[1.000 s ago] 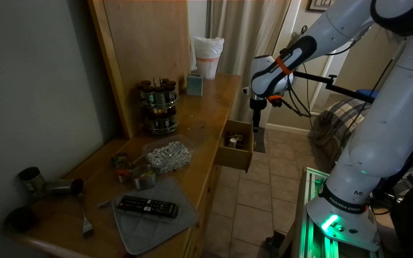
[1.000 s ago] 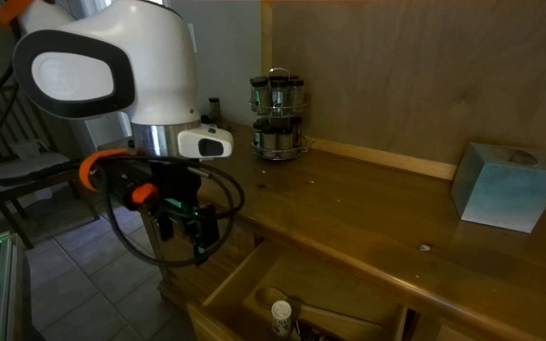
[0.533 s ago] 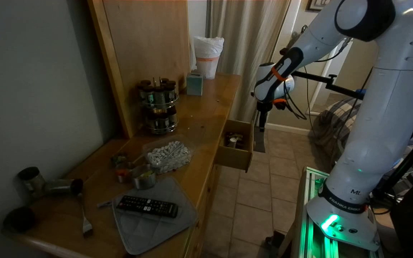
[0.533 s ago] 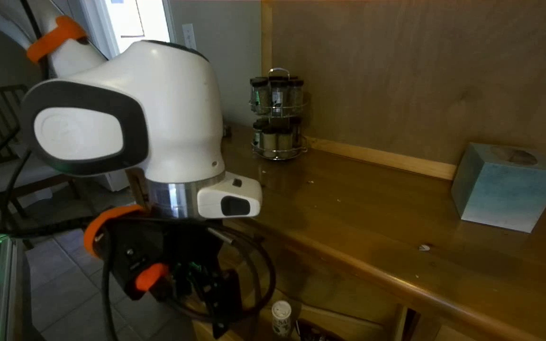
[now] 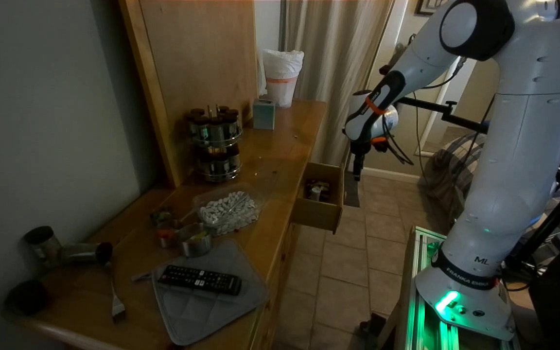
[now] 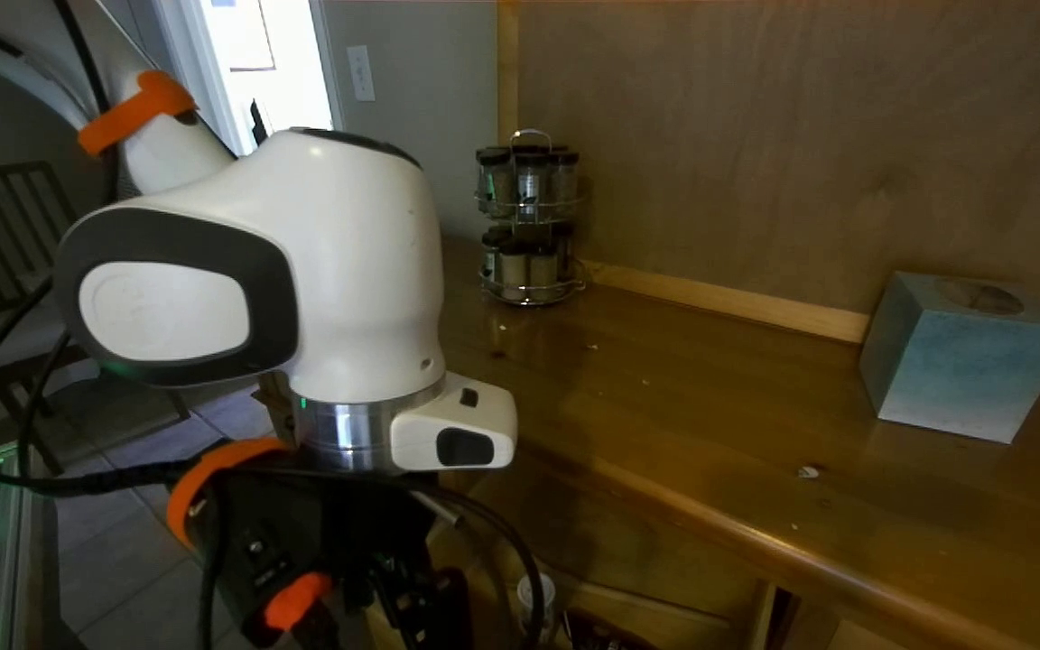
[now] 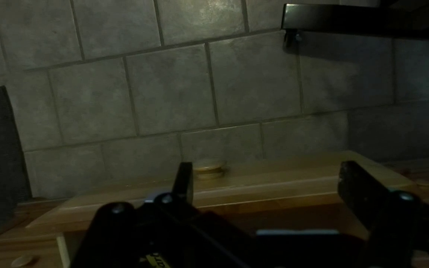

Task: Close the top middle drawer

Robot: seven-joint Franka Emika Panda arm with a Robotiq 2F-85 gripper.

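The top middle drawer [image 5: 316, 215] stands pulled out from the wooden counter in both exterior views. Small items lie inside, among them a white-topped shaker [image 6: 535, 591]. In the wrist view the drawer's front [image 7: 259, 191] runs across the lower part, with a round wooden knob [image 7: 209, 169] on its outer face. My gripper [image 7: 266, 167] is open and empty, its fingers wide apart over the drawer front. In an exterior view the gripper [image 5: 357, 174] hangs pointing down just beyond the front's outer side. In an exterior view its fingertips [image 6: 421, 623] are cut off by the frame's lower edge.
On the counter [image 5: 280, 150] stand a spice rack [image 5: 216, 146], a blue tissue box [image 6: 958, 357] and a white-lined bin [image 5: 282, 78]. A tub of white pieces [image 5: 230, 211] and a remote [image 5: 200, 280] lie nearer. Tiled floor [image 5: 343, 272] lies before the drawers.
The arm has swung outward from the counter and come lower, bringing the gripper beyond the drawer's front. The drawer has not moved.
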